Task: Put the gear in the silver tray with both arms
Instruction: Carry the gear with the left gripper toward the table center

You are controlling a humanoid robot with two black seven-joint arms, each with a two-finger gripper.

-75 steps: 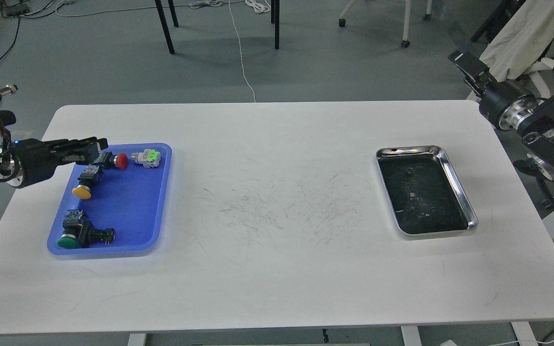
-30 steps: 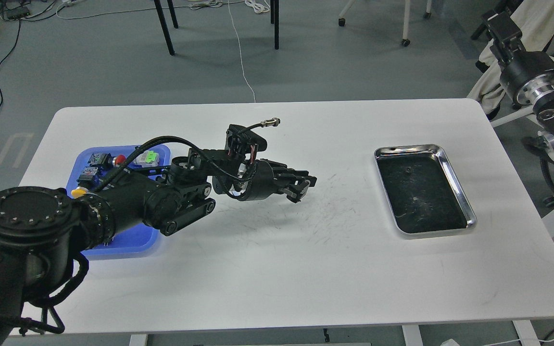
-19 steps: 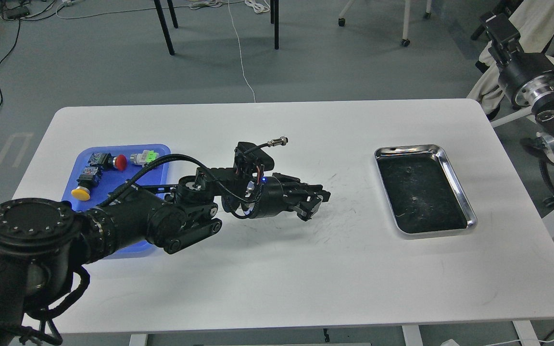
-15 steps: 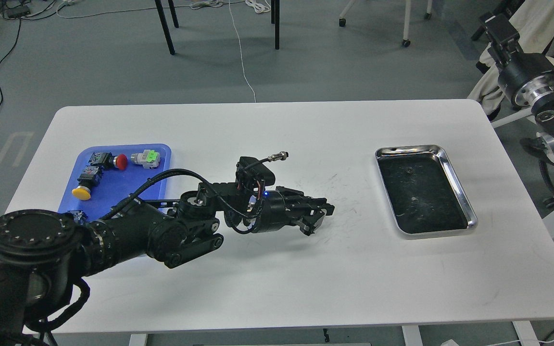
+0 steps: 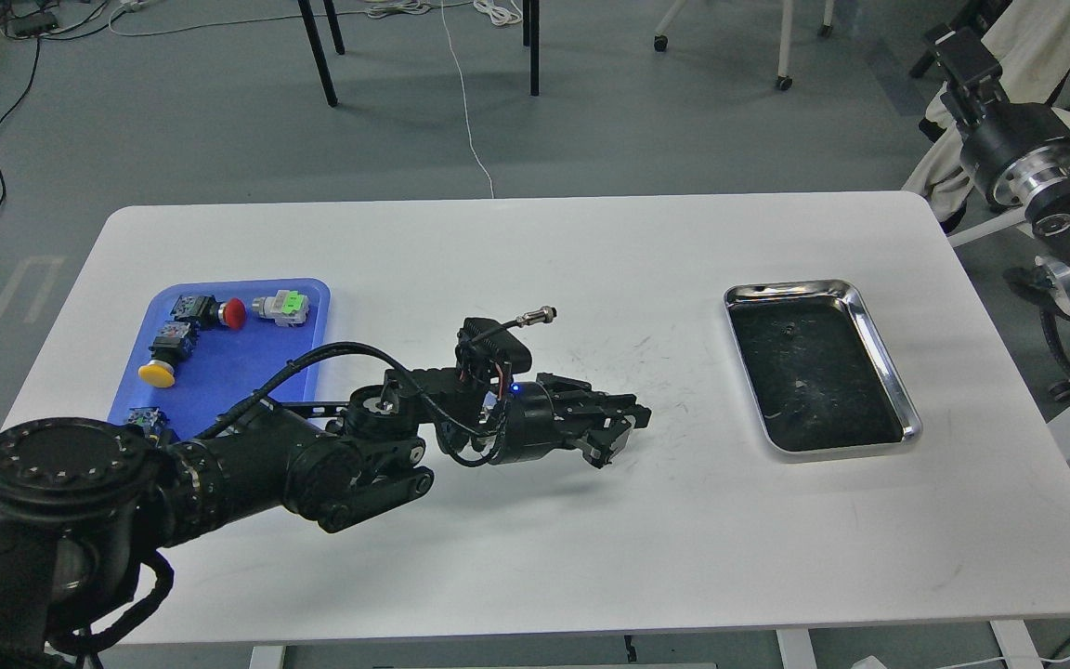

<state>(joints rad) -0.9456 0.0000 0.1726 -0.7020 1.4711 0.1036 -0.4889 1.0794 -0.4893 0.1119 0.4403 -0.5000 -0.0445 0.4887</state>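
Though dark, the left end effector (image 5: 617, 435) is visibly empty.

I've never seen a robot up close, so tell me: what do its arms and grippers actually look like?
Both arms are matte black, built of thick round segments. The left arm carries looped black cables, a small blue light and a black two-finger left gripper. The right arm shows shiny silver joint rings; its right gripper is a small black block.

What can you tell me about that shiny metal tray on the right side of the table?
The silver tray is a rectangular, polished steel-looking dish with rounded corners and a raised, mirror-bright rim. Its bottom looks dark and scratched, with a few pale specks. It lies flat on the white table, slightly skewed. Nothing else touches it.
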